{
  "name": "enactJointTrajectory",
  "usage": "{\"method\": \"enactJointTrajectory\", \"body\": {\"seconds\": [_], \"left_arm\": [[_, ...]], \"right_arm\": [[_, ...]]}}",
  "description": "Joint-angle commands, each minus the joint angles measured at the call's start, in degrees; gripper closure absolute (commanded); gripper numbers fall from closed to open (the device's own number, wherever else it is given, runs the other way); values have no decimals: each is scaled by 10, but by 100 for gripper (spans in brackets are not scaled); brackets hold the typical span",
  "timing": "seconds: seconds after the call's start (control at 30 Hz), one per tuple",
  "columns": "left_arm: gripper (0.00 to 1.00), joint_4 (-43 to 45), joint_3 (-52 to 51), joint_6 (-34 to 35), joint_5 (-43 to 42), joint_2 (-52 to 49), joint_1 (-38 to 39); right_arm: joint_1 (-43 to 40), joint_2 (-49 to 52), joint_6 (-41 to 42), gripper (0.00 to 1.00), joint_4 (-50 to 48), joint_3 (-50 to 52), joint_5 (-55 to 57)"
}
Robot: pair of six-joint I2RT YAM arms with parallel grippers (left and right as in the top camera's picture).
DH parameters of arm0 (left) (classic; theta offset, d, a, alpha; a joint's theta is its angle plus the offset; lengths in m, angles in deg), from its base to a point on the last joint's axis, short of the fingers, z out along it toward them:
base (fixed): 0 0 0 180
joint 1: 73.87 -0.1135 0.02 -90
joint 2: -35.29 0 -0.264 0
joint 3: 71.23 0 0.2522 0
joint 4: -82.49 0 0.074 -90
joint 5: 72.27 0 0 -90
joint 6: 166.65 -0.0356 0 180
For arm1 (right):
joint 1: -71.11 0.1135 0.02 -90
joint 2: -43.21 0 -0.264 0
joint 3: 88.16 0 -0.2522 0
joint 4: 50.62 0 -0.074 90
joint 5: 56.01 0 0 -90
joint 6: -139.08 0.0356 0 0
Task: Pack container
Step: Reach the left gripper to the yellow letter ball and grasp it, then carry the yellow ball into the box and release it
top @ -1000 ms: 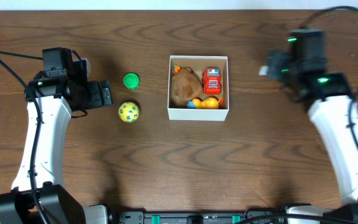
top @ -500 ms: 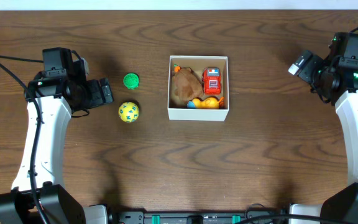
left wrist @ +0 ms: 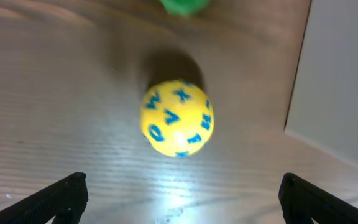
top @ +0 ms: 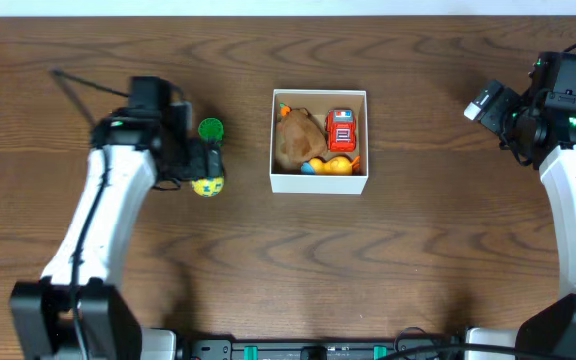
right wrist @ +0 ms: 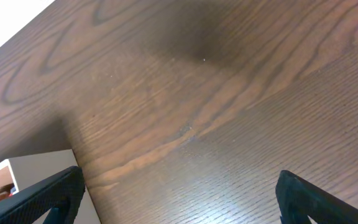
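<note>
The white square container [top: 319, 181] stands at the table's middle and holds a brown plush toy [top: 296, 138], a red toy truck [top: 341, 129] and a yellow duck [top: 335, 165]. A yellow ball with blue letters [top: 207, 185] lies left of it, and shows ahead of my left jaws in the left wrist view [left wrist: 177, 117]. A green toy [top: 210, 129] lies just behind the ball. My left gripper [top: 204, 163] is open, right over the ball. My right gripper [top: 481, 103] is open and empty at the far right, away from the container [right wrist: 36, 174].
The dark wooden table stretches around the container. The container's white wall [left wrist: 340, 81] stands right of the ball in the left wrist view. The table's far edge [right wrist: 17, 28] shows in the right wrist view.
My left arm has swung right, from the table's left side to above the yellow ball. My right arm drew back to the far right within the last second and has since held still.
</note>
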Motion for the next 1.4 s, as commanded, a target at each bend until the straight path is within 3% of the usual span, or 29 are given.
{"method": "enactJointTrajectory", "body": {"seconds": [0.0,0.5,0.57,0.7,0.87,1.13,1.37], "left_arm": [[2,-5,12,-5,56,-34,10],[1,53,12,-6,52,-178,11],[8,55,12,-6,52,-186,11],[34,61,12,-6,52,-189,11],[45,59,16,-5,52,-165,11],[45,36,53,-5,7,-52,46],[45,86,90,-5,-8,34,146]], "right_arm": [[-4,1,6,1,2,-6,-2],[-4,1,6,1,2,-6,-2],[-4,1,6,1,2,-6,-2],[-4,1,6,1,2,-6,-2],[-4,1,6,1,2,-6,-2],[-4,1,6,1,2,-6,-2],[-4,1,6,1,2,-6,-2]]}}
